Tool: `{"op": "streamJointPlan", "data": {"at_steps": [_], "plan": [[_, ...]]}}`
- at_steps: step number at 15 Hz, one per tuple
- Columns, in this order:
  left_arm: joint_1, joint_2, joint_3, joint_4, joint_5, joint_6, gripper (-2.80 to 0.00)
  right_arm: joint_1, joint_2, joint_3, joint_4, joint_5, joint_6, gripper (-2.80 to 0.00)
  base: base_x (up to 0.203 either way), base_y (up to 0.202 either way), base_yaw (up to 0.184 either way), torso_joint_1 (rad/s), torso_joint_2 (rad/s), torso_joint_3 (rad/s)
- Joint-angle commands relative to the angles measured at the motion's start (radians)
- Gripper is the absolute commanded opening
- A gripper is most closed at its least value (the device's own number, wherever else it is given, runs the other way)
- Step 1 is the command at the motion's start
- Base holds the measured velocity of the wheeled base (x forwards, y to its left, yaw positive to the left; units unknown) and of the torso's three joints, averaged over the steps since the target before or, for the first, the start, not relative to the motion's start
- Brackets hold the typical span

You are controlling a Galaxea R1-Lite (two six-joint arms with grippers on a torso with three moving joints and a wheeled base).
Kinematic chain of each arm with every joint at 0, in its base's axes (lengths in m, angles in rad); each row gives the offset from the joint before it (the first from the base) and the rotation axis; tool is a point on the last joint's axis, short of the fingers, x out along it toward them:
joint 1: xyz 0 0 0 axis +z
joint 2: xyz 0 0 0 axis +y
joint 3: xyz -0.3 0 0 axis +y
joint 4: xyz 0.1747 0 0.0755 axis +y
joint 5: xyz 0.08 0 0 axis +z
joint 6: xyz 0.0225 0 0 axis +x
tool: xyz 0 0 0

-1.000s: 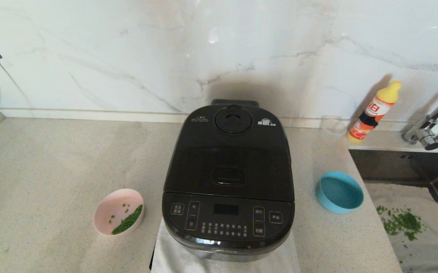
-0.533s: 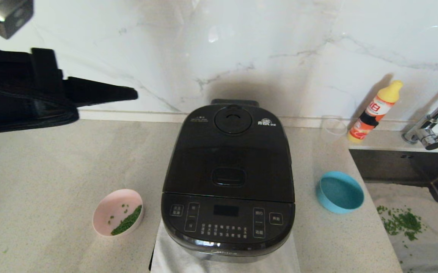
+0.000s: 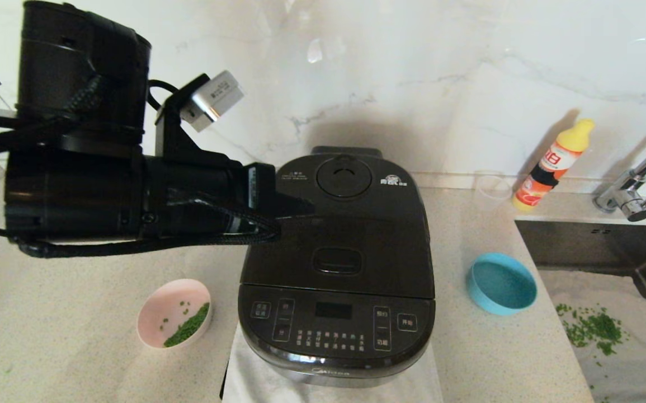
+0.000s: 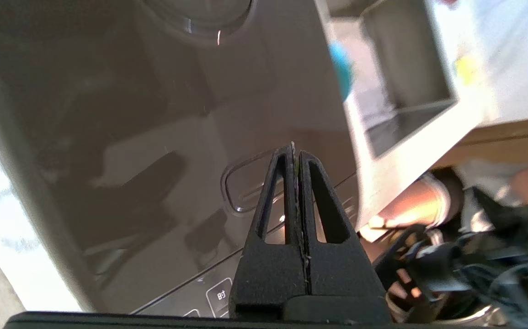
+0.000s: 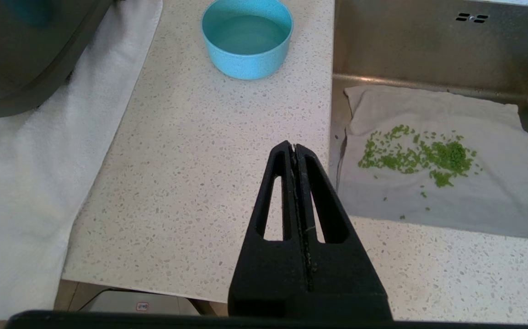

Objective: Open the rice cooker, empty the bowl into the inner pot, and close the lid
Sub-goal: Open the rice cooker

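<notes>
The rice cooker (image 3: 336, 268) sits mid-worktop (image 3: 76, 235) on a white cloth (image 3: 255, 380), its lid (image 3: 339, 235) down flat. A pink bowl (image 3: 174, 313) holding green bits stands just to its left, a blue bowl (image 3: 500, 284) to its right near the sink (image 3: 608, 252), where more green bits lie on a cloth. A yellow bottle (image 3: 552, 165) stands by the wall. The left pincer (image 4: 295, 151), its two fingers pressed together and holding nothing, hangs over the lid beside the oblong latch button (image 4: 245, 192); contact is unclear. The right pincer (image 5: 294, 148), likewise closed and bare, hovers over the worktop's near edge.
</notes>
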Motion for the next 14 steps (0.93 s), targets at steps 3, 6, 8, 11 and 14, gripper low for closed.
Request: {"op": "streamJointPlan", "data": {"at_steps": [3, 6, 8, 11, 14], "plan": [[-0.062, 0.058, 0.049, -0.004, 0.092, 0.001, -2.8, 0.0, 0.0, 0.0, 0.001, 0.001, 0.0, -2.8, 0.0, 0.0, 0.0, 0.0, 0.0, 0.0], [-0.064, 0.082, 0.067, -0.028, 0.1, 0.001, -2.8, 0.0, 0.0, 0.0, 0.001, 0.001, 0.0, -2.8, 0.0, 0.0, 0.0, 0.0, 0.0, 0.0], [-0.064, 0.112, 0.082, -0.087, 0.117, 0.001, -2.8, 0.0, 0.0, 0.0, 0.001, 0.001, 0.0, -2.8, 0.0, 0.0, 0.0, 0.0, 0.0, 0.0], [-0.065, 0.131, 0.086, -0.104, 0.124, -0.001, -2.8, 0.0, 0.0, 0.0, 0.001, 0.001, 0.0, -2.8, 0.0, 0.0, 0.0, 0.0, 0.0, 0.0], [-0.065, 0.137, 0.084, -0.106, 0.141, -0.001, -2.8, 0.0, 0.0, 0.0, 0.001, 0.001, 0.0, -2.8, 0.0, 0.0, 0.0, 0.0, 0.0, 0.0]]}}
